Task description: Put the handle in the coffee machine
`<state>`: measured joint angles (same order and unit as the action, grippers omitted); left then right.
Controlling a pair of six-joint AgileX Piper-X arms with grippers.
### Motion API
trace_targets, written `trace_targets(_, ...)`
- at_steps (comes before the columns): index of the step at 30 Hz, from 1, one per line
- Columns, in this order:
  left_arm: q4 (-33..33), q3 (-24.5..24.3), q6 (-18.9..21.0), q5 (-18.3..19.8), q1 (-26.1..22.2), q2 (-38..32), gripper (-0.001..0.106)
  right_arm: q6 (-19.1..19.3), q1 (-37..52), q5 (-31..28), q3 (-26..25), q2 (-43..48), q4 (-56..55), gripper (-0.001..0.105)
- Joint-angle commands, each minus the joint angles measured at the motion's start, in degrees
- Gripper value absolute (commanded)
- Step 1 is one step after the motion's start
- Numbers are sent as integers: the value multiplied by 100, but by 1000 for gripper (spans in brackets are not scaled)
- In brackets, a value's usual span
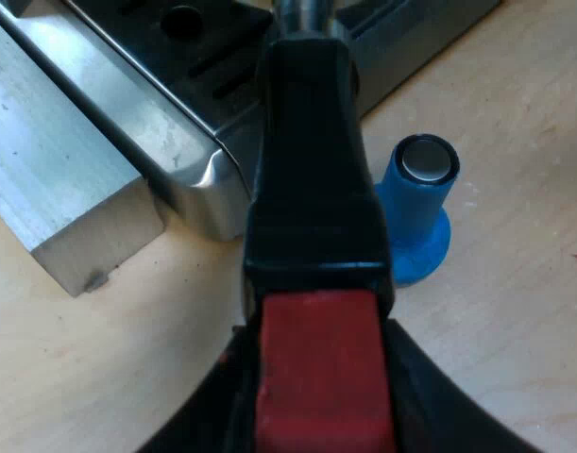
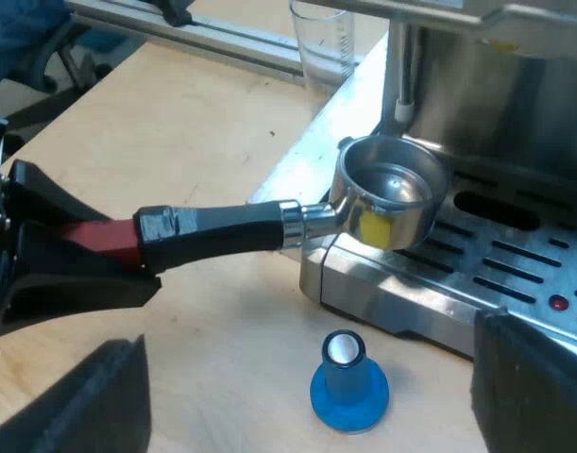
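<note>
Since our left gripper (image 1: 314, 377) is pinching the red end of the handle (image 1: 312, 189), with a black finger pressed on each side, the pick-up part of the job looks done. The handle runs out roughly level from that grip. Its metal cup (image 2: 390, 193) hangs open side up just over the corner of the drip tray (image 2: 515, 255), at the front of the coffee machine (image 2: 534, 94). As far as we can judge, the cup is clear of the tray and sits lower than the machine's overhanging top, so it is not locked in. We put the task at about halfway: what is left is to bring the cup up under the head, seat it and turn the handle until it holds. A blue tamper (image 2: 349, 382) stands on the table (image 2: 212, 142) close to the tray's corner, and a measuring glass (image 2: 323, 42) stands beside the machine. Our right gripper (image 2: 307, 332) hangs over the table near the tamper, its fingers (image 2: 529, 377) spread wide and holding nothing.
</note>
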<state>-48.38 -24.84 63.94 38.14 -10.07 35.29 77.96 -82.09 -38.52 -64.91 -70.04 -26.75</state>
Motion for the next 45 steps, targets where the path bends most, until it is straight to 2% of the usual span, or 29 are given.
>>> trace_targets(1, 283, -99, 53, 292, -15, 164, 0, -211, -18, -353, -10, 17, 81, 71)
trace_targets(5, 328, -99, 53, 292, -15, 359, 0, -213, -18, -575, 146, 17, 200, 71)
trace_targets(10, 418, -99, 53, 292, -15, 493, 0, -217, -21, -607, 604, 17, 937, 71)
trace_targets(13, 499, -120, 53, 705, -15, 681, 0, -134, -21, -863, 893, 17, 1524, 71)
trace_targets(15, 497, -195, 40, 1098, -15, 821, 0, 109, -21, -1014, 1033, 17, 1855, 71)
trace_targets(20, 537, -442, 1, 1418, -15, 1101, 0, 367, -6, -1328, 1061, -84, 2125, 71)
trace_targets(25, 736, -520, -21, 1415, -15, 1312, 0, 449, 59, -1354, 1061, -477, 2907, 71)
trace_targets(28, 757, -531, -262, 1415, -15, 1445, 0, 594, 59, -1384, 1061, -816, 3370, 71)
trace_targets(32, 757, -532, -548, 1475, -15, 1617, 0, 593, 59, -2061, 1061, -1196, 4031, 71)
trace_targets(35, 767, -544, -815, 1475, -15, 1712, 0, 629, 59, -2231, 1061, -1258, 4182, 71)
trace_targets(36, 767, -548, -847, 1475, -15, 1727, 0, 688, 59, -2269, 1061, -1305, 4233, 71)
trace_targets(37, 807, -548, -922, 1497, -15, 1778, 0, 1122, 59, -2296, 1061, -1491, 4536, 71)
trace_targets(45, 1181, -548, -948, 1496, -15, 2133, 0, 1220, 59, -2296, 1061, -1526, 4626, 71)
